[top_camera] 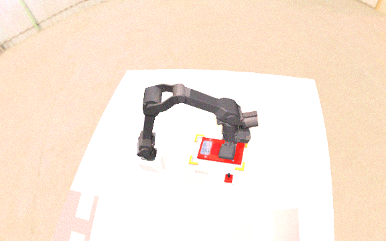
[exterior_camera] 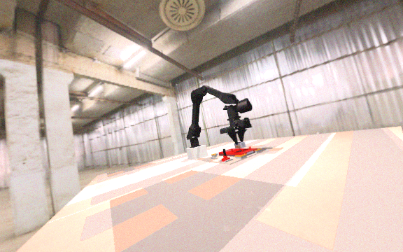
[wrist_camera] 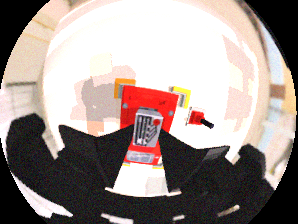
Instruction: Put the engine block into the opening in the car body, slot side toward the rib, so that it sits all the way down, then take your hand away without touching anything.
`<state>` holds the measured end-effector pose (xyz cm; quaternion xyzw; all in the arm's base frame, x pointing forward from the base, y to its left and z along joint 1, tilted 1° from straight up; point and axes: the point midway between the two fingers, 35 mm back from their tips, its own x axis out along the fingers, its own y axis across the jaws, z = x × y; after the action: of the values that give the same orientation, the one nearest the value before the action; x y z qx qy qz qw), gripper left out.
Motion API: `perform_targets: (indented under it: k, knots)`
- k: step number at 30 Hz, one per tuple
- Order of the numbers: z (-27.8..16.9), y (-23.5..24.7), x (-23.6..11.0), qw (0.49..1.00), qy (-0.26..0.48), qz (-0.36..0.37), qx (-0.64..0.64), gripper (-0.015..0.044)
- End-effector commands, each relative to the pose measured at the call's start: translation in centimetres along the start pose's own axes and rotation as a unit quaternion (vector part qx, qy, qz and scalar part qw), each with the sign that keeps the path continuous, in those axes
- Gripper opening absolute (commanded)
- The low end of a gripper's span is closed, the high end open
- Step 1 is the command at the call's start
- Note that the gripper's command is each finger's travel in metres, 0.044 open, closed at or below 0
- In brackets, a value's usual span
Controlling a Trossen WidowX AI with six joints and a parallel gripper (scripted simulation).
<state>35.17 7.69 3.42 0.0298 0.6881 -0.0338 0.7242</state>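
Car body (top_camera: 213, 147) glossy red; engine block (wrist_camera: 147, 129) grey, metallic; arm (top_camera: 200, 100) matt dark.

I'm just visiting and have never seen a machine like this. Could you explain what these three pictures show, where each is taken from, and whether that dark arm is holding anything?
The dark jointed thing is a robot arm standing on a white table. The first picture looks down from above, the second looks from the side across a large hall, and the third comes from a camera on the arm's wrist, looking down past its pincer. On the table lies a flat red car body framed by yellow corner markers, with a small red piece nearby. The pincer is closed on a grey engine block, held just over the red body. Whether the block is already partly in the opening, I cannot tell.
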Motion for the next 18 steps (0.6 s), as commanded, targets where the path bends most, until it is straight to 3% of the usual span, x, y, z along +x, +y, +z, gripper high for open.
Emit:
perform_targets:
  k: [1,18]
  knots:
    - [-0.03,-0.06,0.22,1.0,0.001,-0.003,-0.001,0.0159]
    - [-0.03,-0.05,0.35,1.0,0.001,-0.003,0.003,0.0159]
